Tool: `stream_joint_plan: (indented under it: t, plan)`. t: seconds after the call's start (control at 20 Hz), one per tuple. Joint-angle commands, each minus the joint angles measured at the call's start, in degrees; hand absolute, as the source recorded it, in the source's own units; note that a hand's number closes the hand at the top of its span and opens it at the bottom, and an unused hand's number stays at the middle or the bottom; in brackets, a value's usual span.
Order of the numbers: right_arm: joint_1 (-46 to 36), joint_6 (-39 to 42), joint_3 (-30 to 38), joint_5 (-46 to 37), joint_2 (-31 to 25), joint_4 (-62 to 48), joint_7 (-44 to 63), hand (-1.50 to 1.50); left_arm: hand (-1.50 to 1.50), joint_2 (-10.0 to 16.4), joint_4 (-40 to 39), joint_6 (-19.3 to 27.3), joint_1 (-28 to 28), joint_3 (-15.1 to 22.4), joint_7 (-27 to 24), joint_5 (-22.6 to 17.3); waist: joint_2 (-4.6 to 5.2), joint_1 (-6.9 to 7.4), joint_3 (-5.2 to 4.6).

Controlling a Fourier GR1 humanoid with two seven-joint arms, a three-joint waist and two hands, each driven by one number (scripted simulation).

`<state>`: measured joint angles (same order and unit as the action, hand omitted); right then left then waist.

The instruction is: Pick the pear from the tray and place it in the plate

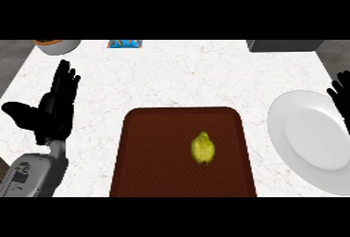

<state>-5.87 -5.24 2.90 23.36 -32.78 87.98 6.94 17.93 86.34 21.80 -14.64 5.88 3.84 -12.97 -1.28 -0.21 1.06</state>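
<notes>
– Lying where, the pear (203, 148)?
– On the brown tray (150, 152), a little right of its middle, with its long axis running near to far. Both hands are well apart from it. The tray's near edge is cut off at the bottom of the view.
– And the plate (308, 139)?
– White, on the bench (178, 74) just right of the tray, with a narrow gap between them. Its right side runs out of view.
– The hands?
– The left hand (58, 104) is well left of the tray, fingers straight and pointing up, thumb spread, holding nothing. The right hand (340, 97) shows only as straight fingers at the right edge, over the plate's far rim; the rest is cut off.
– Anything further out?
– Along the far edge, a bowl (58, 45), a blue packet (125, 44) and a grey box (284, 45), all cropped. I can't make out the bowl's contents.
</notes>
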Motion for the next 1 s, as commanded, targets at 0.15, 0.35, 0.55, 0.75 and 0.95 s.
stream_joint_plan:
  t: [0.15,0.35,0.55,0.75,0.95]
  plan:
    - [-1.6,10.8,-1.3,15.5,18.4,-4.4,-12.8,1.5,0.0,2.7,-2.8,-4.2,1.5,1.8,1.4,0.8,2.16,2.35,-0.26]
    - [-1.6,8.3,-6.4,-10.5,5.6,-2.4,-22.8,1.5,0.0,2.8,-3.9,-6.8,2.8,4.4,3.9,0.5,2.18,2.34,-1.22]
    - [4.3,12.4,-2.2,13.5,32.2,-16.7,-33.6,-1.5,0.0,3.7,-6.0,-9.2,3.8,3.5,3.8,-1.0,2.55,1.8,-0.45]
    - [3.0,29.1,-4.8,5.6,28.0,-29.6,-48.0,-1.5,0.0,5.9,-6.1,-12.2,3.8,1.9,3.7,-2.1,1.9,1.86,-0.79]
    - [-0.5,27.1,-8.7,-7.7,27.2,-41.3,-59.8,-1.5,0.0,2.9,-7.8,-11.2,3.0,3.1,3.3,-1.0,1.76,1.34,-0.91]
